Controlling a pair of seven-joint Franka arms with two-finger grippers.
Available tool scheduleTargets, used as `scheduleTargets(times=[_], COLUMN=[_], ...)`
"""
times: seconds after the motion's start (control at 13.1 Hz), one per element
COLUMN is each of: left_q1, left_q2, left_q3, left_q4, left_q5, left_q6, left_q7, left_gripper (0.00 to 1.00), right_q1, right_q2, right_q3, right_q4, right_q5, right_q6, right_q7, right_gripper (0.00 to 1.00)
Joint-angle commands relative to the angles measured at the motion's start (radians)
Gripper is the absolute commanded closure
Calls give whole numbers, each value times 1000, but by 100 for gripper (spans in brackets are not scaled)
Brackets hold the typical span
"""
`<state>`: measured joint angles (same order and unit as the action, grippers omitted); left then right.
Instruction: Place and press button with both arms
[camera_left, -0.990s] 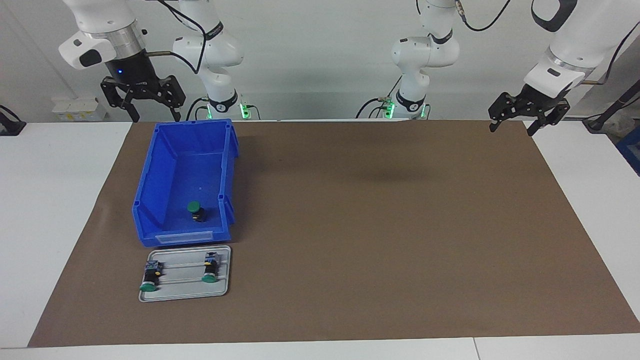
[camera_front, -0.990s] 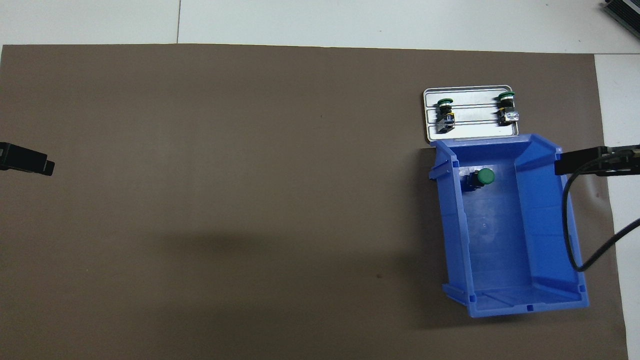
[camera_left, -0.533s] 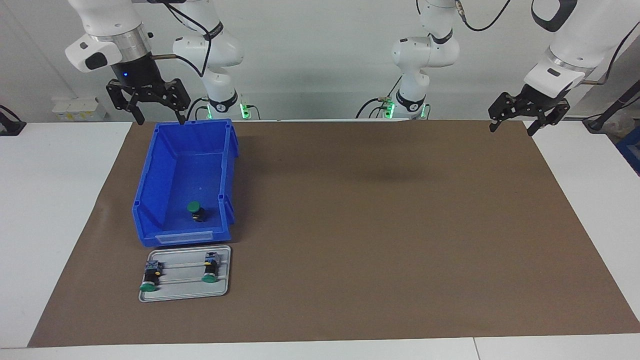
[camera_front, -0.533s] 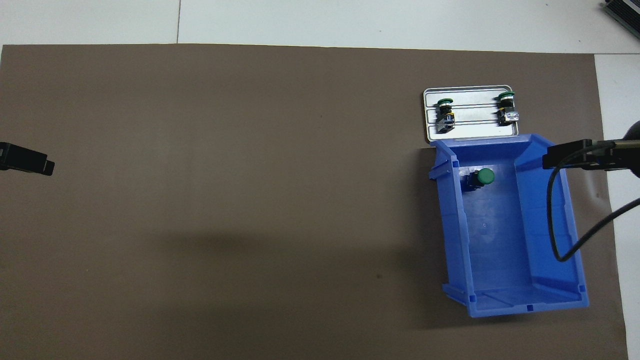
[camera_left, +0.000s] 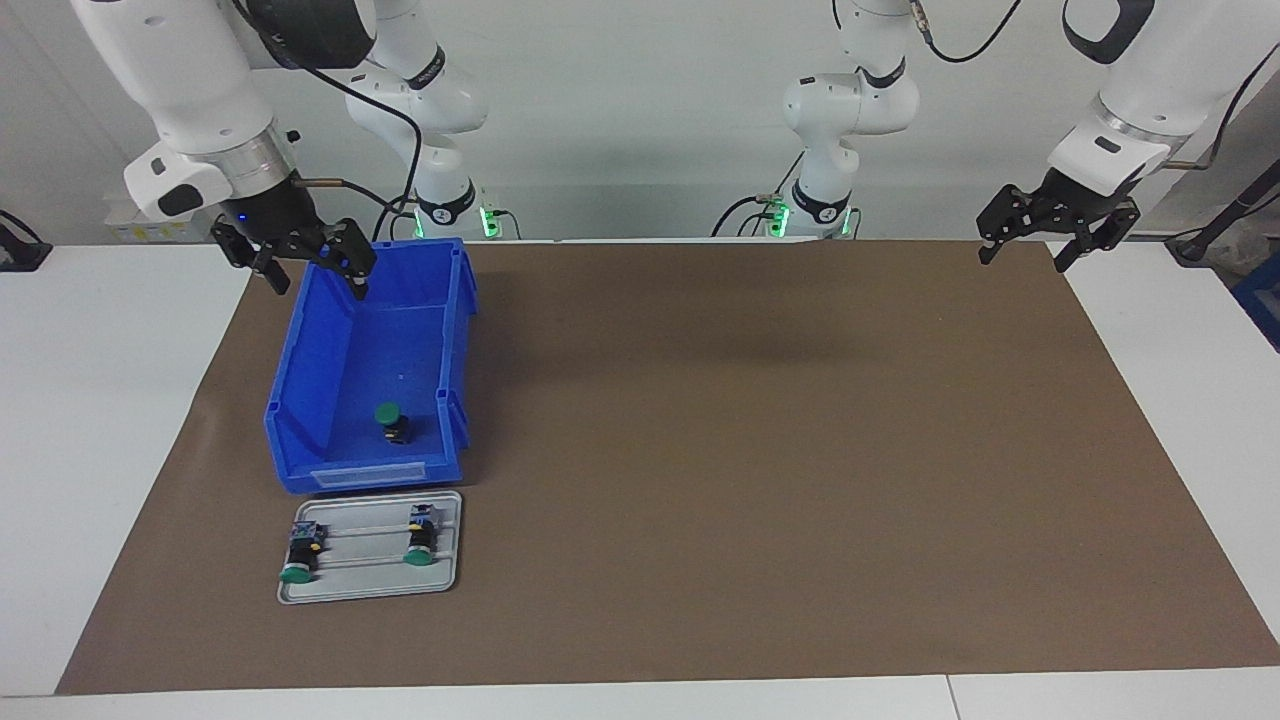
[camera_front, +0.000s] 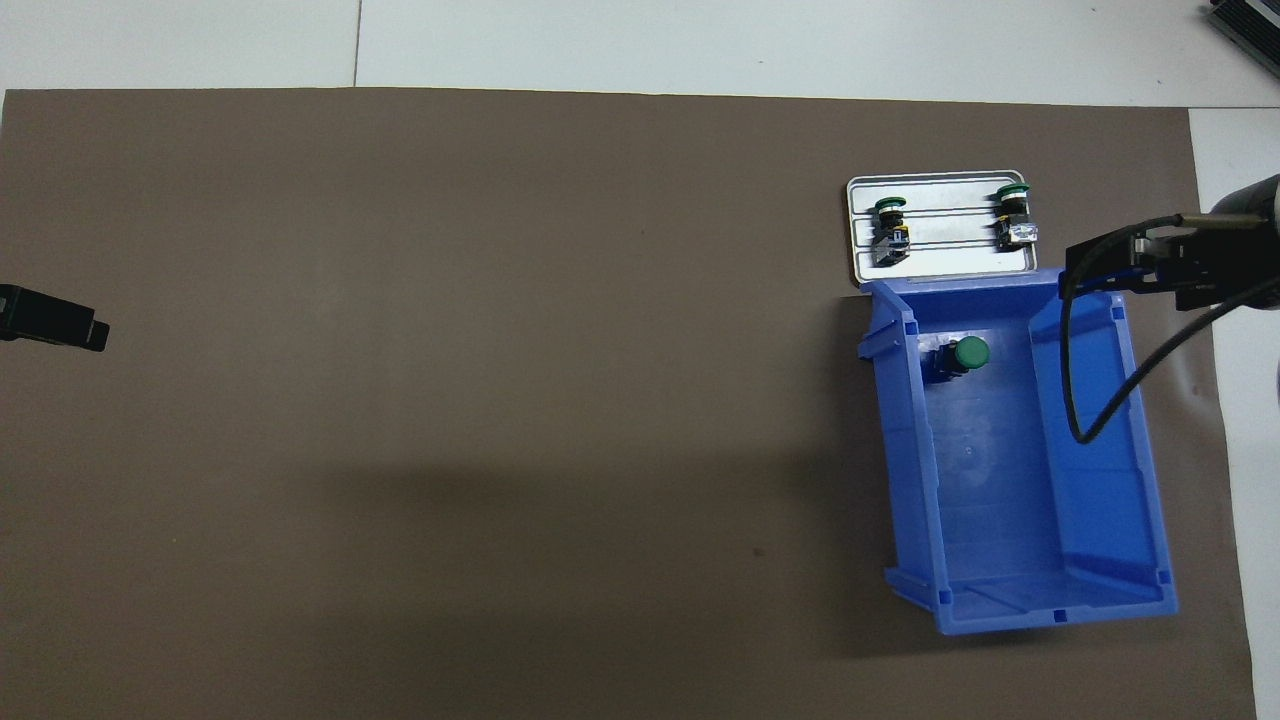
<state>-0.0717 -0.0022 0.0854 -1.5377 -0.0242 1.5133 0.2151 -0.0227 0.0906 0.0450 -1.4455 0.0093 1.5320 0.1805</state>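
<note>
A green-capped button (camera_left: 388, 414) stands upright inside the blue bin (camera_left: 300, 380), at the end of the bin farther from the robots. Two more buttons (camera_left: 297, 560) (camera_left: 420, 545) lie on their sides on the grey metal tray (camera_left: 370, 585), just past that end of the bin. My right gripper (camera_left: 320, 288) hangs open and empty over the bin's wall at the right arm's end of the table. It is well apart from the button. My left gripper (camera_left: 1024, 262) waits open and empty above the mat's corner at the left arm's end.
A brown mat (camera_left: 760, 450) covers most of the white table. The bin (camera_front: 1100, 450) and tray (camera_front: 940, 262) sit together toward the right arm's end. A black cable (camera_front: 1090, 400) from the right arm loops above the bin.
My right gripper has come down and swung in from beside the bin to above its wall. The left arm, the buttons, the bin and the tray have not moved.
</note>
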Motion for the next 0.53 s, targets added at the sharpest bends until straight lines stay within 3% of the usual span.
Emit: scheduleTargets(times=[0.0, 0.46], left_q1=[10, 10], left_q2=[-29, -29], left_q3=[-7, -7], left_q4=[-32, -32], left_q5=[15, 15], left_q6=[4, 4], left_q7=[12, 12], left_gripper=[0, 0], right_q1=[-26, -31], right_q2=[-2, -9], right_q3=[4, 4], right_q4=[1, -9], right_q5=[5, 11], right_q6=[-30, -23], right_q7=[5, 7], right_gripper=[0, 0])
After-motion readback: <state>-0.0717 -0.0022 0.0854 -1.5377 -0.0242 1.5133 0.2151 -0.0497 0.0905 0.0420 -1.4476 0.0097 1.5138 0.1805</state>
